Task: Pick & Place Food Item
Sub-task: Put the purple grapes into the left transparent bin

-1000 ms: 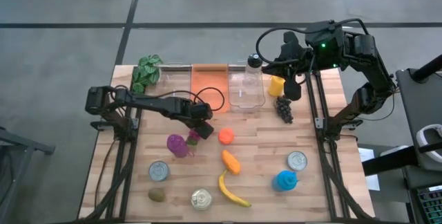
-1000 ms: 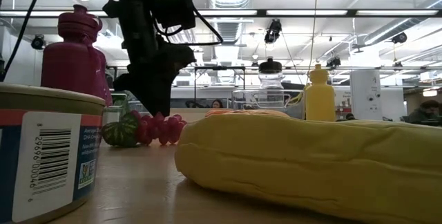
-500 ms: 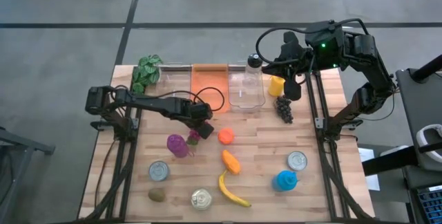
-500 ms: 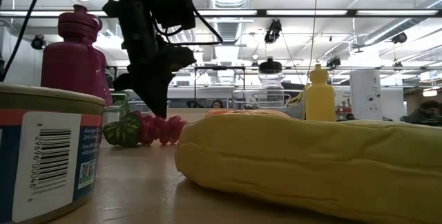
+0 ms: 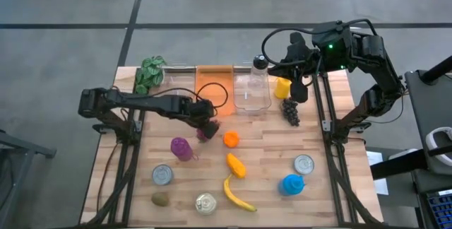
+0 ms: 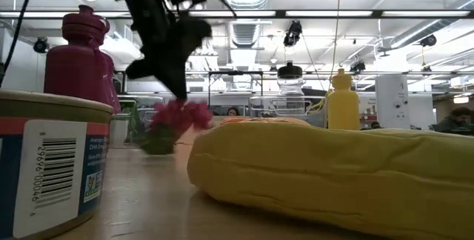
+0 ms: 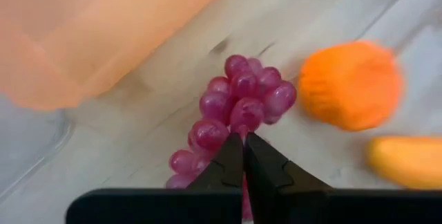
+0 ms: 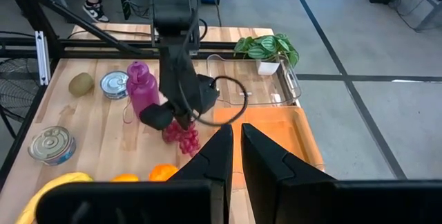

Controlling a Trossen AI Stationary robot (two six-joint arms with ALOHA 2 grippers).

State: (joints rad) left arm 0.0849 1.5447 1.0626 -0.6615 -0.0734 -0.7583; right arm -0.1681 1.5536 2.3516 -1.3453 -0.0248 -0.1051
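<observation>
The left gripper (image 7: 243,156) is pinching the red grapes (image 7: 235,110) shut by the stem, dangling them above the worktop (image 5: 339,144) at centre, orange tray (image 5: 214,82) at 12 o'clock, while the closed, empty right gripper (image 8: 235,156) is waiting at 2 o'clock.

The only legible marking is on the white label of the can (image 6: 52,166) in the near corner of the low view: a barcode with the sideways digits 29696 beside it; the smaller print there is unreadable.
</observation>
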